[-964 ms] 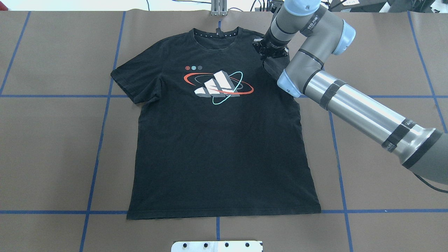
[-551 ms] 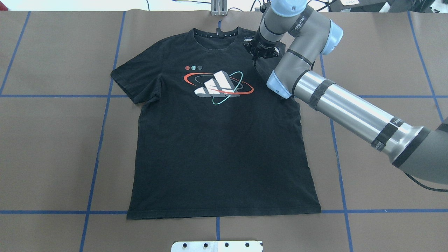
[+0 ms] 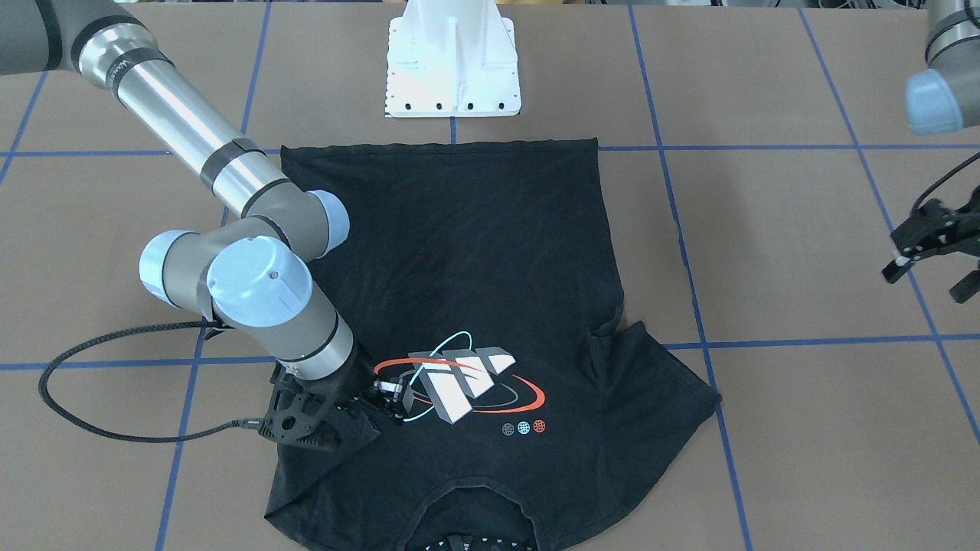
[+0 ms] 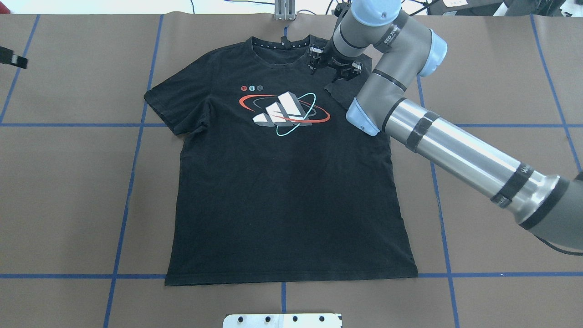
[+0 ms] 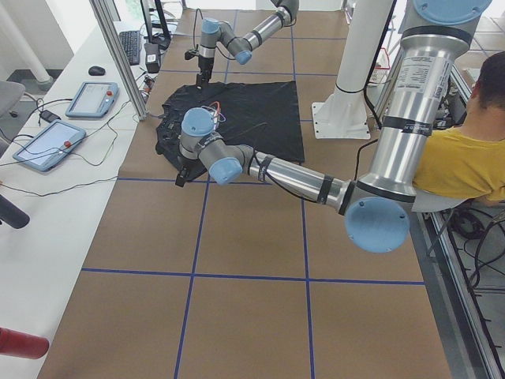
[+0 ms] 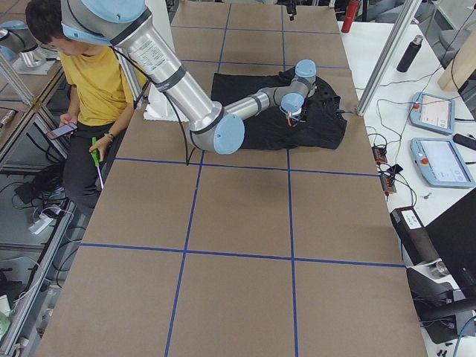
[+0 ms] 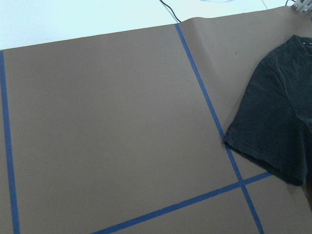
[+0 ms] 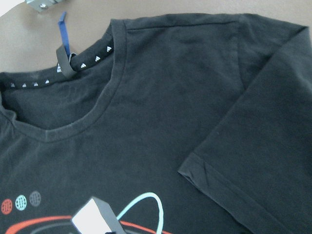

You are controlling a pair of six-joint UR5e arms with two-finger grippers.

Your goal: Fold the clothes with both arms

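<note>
The black T-shirt (image 4: 282, 191) lies flat, chest graphic up, collar at the far edge; it also shows in the front view (image 3: 475, 252). Its right sleeve (image 4: 339, 93) is folded inward onto the chest, and the right wrist view shows it lying there (image 8: 253, 136). My right gripper (image 4: 319, 61) hovers just right of the collar, over the shoulder, beside the graphic in the front view (image 3: 392, 402). It looks open and empty. My left gripper (image 3: 928, 275) is open and empty, well off the shirt's left side; only its tip shows in the overhead view (image 4: 11, 57).
The white pedestal base (image 3: 452, 69) stands beyond the shirt's hem. Blue tape lines (image 4: 132, 182) grid the brown table. A metal bracket (image 4: 284, 11) sits at the far edge behind the collar. A seated person (image 6: 97, 82) and control tablets (image 6: 439, 160) flank the table.
My right gripper has opened near the collar, letting go of the right sleeve, and the sleeve now lies folded on the chest. My left gripper's tip has come into the overhead view's left edge.
</note>
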